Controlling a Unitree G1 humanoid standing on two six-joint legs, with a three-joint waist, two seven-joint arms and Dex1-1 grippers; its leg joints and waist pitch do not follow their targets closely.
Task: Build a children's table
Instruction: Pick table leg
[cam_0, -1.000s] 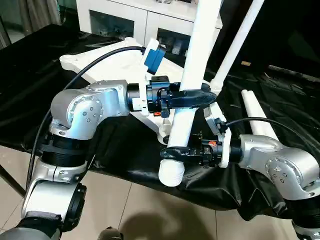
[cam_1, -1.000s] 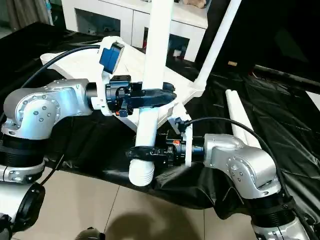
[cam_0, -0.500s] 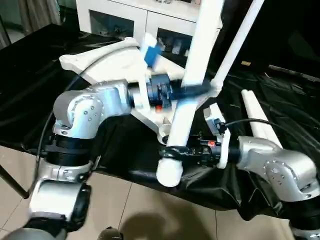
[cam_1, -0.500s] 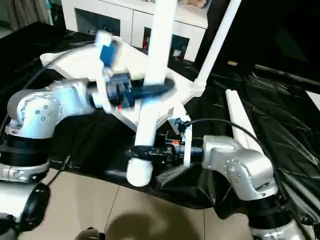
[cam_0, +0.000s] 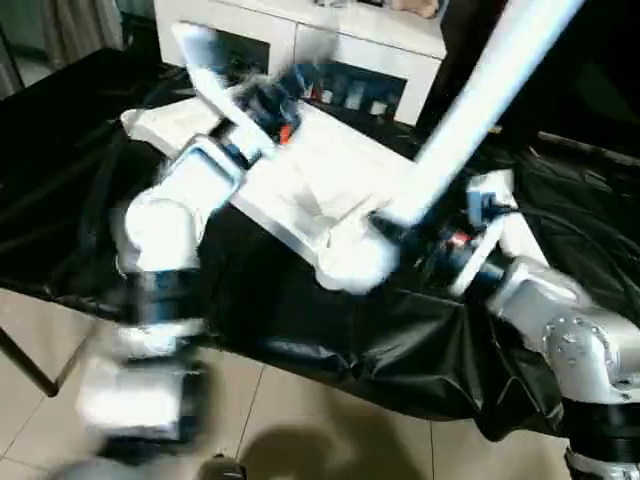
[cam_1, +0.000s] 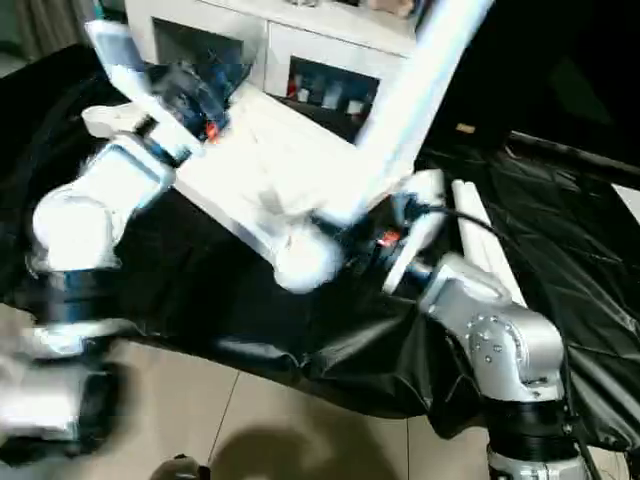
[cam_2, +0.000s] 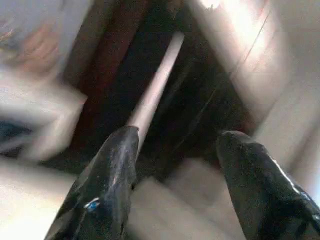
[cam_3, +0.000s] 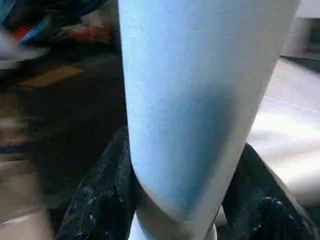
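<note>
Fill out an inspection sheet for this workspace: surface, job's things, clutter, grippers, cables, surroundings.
Surface: black crinkled plastic sheet covering the work table.
Job's things: white plastic rectangular table top lies on the sheet; one long white tapered tube leg is held tilted, its thick end at the top's near corner; two more white legs lie on the sheet.
Clutter: nothing seen.
Grippers: right gripper shut on the tilted leg; left gripper open, holding nothing.
Cables: black cable runs along the right forearm.
Surroundings: white cabinet with glass doors behind; tiled floor below.
</note>
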